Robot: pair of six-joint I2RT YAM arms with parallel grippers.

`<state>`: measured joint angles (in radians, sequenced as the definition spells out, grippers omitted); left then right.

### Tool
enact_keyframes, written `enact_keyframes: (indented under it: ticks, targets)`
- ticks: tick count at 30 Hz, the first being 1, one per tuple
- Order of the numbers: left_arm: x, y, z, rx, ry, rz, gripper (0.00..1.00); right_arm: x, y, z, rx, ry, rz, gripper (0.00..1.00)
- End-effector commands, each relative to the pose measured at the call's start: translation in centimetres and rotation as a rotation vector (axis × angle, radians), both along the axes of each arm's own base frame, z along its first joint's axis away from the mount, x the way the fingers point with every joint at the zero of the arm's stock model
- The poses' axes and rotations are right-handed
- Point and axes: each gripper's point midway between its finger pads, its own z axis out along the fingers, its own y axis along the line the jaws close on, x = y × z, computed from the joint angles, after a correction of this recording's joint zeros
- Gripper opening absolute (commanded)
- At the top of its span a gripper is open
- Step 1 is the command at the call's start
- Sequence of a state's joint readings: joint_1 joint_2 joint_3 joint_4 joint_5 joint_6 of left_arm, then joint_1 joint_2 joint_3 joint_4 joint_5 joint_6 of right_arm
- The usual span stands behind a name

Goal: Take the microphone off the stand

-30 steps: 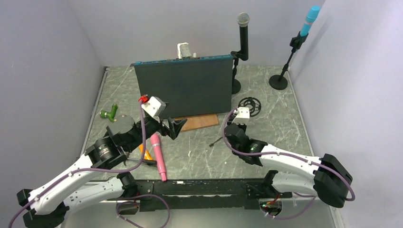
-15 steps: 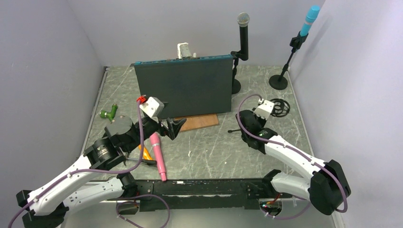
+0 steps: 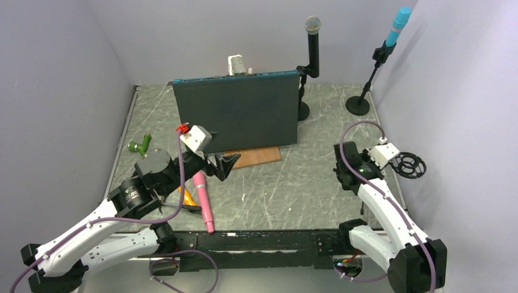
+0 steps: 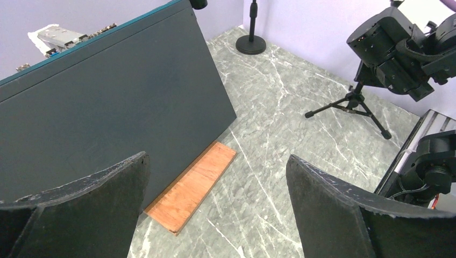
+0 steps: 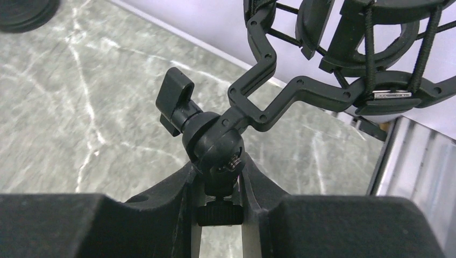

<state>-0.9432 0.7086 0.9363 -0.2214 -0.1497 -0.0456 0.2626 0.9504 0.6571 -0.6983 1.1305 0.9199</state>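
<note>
Over by the right edge of the desk (image 3: pixel 275 189), close to the wall: clamped in the right end effector (image 5: pixel 218 196), fingers pinched on the neck just under the ball joint, a black tripod stand (image 5: pixel 215 145). Topped by a ring-shaped shock mount (image 5: pixel 365 59) with nothing in its ring, leaning out toward the wall. Cannot tell whether the legs touch the desk.

Near the front edge, beside the left arm and well apart from the stand – pink microphone (image 3: pixel 203 201), lying flat, thicker end toward the back. Touched by neither end effector.

Just past that thicker end, left end effector (image 3: pixel 223 165), spread wide and holding nothing, facing a dark upright panel (image 3: pixel 235 116) with a wooden board (image 3: pixel 253 157) at its foot.

Along the back, upright on separate stands: black microphone (image 3: pixel 313 46) and blue microphone (image 3: pixel 397 27). Toward the left edge, small green object (image 3: pixel 140 145).
</note>
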Motion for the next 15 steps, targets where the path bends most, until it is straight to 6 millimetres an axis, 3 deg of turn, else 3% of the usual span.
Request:
enact_keyframes:
  ticks: [1, 6, 15]
  targets:
    - [-0.5, -0.4, 1.6, -0.054, -0.023, -0.028, 0.99, -1.4, -2.1, 2.5, -0.013, -0.106, -0.112, 0.0]
    - [-0.4, -0.2, 1.6, -0.056, -0.028, -0.016, 0.99, -2.7, -4.0, 2.2, -0.019, -0.112, -0.214, 0.0]
    - [-0.7, 0.1, 1.9, -0.064, -0.038, -0.015, 0.99, -3.7, -5.2, 1.1, -0.037, -0.06, -0.302, 0.06]
